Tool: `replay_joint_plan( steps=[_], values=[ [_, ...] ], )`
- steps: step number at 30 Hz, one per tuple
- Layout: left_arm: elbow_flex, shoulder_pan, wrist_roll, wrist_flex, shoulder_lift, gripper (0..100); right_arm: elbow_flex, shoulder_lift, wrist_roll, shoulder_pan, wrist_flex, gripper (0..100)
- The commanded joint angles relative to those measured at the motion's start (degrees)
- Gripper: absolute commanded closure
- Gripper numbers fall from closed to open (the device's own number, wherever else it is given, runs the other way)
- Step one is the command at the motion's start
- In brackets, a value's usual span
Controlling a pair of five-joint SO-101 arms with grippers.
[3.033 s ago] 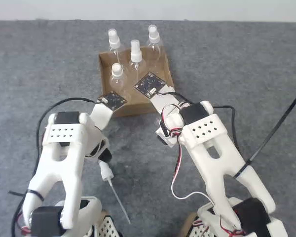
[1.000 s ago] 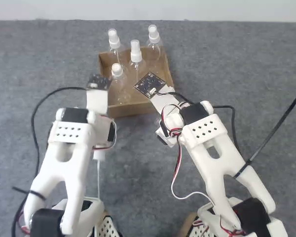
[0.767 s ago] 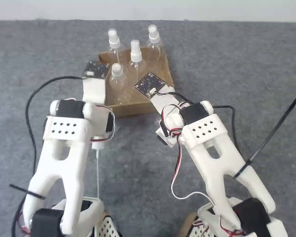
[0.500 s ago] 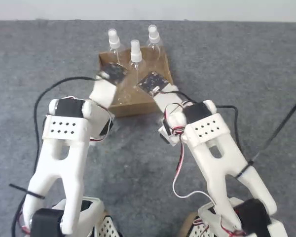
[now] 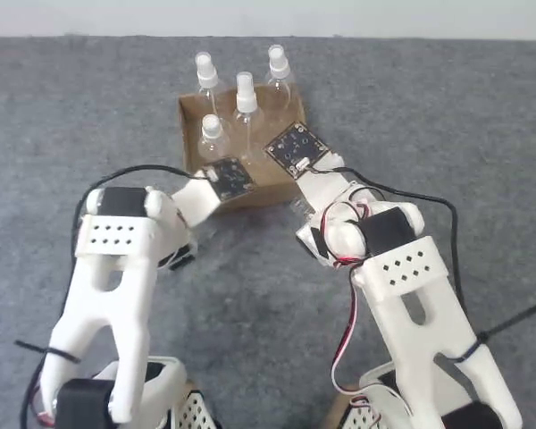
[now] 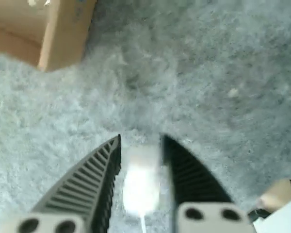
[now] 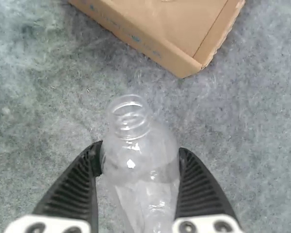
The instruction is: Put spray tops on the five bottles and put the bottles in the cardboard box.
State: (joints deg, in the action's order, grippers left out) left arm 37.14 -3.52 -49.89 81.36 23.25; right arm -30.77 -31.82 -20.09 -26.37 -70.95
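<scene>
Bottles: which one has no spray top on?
The bottle in the right gripper, outside the cardboard box: open neck, while the four boxed bottles wear tops.

Desk [image 5: 482,134]: grey carpet-like cloth, fuzzy, matt. Cardboard box [image 7: 150,46]: brown paperboard, matt, smooth faces. Bottle [image 7: 136,141]: clear plastic, glossy, threaded neck, creased lower down. Capped bottles [image 5: 213,143]: same clear glossy plastic. Spray top [image 6: 141,177]: white plastic, finish too blurred to tell. Jaws: black plastic, ribbed inner faces, matt. Arms [image 5: 116,268]: white plastic, matt, smooth shells with punched holes.
</scene>
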Motion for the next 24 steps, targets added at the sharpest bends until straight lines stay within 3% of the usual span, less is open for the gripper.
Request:
replay_joint_plan(
  steps=[1, 19, 24],
  values=[
    [-2.6, -2.6, 0.3, 0.4, 1.4, 79, 0.7, -2.8, -0.6, 0.7, 0.5, 99.1],
    [5.4, -1.4, 0.4, 0.4, 0.8, 83, 0.7, -2.8, -0.6, 0.7, 0.5, 99.1],
    [10.9, -0.4, 9.6, -6.1, 0.8, 83, 0.7, -2.8, -0.6, 0.7, 0.5, 99.1]
  ],
)
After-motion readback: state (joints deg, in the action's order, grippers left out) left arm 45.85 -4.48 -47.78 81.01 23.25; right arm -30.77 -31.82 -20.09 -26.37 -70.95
